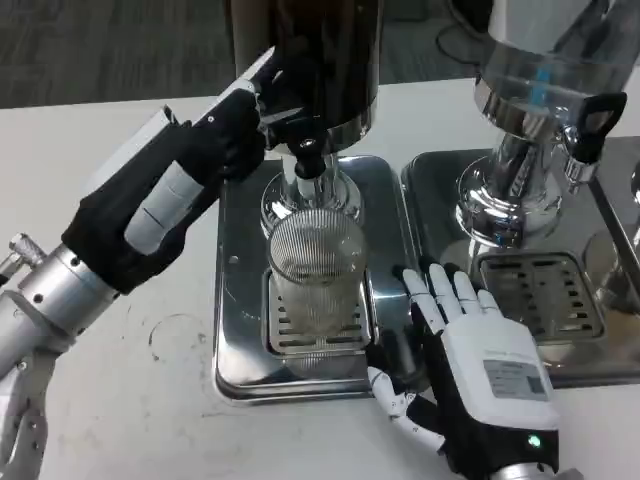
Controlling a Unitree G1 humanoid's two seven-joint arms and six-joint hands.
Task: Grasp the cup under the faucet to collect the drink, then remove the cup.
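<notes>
Beside the cup [318,262], the right hand [462,360] lies open; left hand [262,100] is at the faucet [305,150].

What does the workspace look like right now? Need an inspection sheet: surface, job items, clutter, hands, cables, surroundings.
Surface: white table, faint ring mark near the left forearm.
Job's things: clear ribbed cup upright on the drip grate of the steel tray, directly under the faucet of the dark dispenser.
Clutter: second dispenser with its own tray on the right.
Hands: left hand at the faucet lever, grip not clear; right hand beside the cup, fingers apart, holding nothing.
Cables: dark cable on the floor behind.
Surroundings: grey carpet.
</notes>
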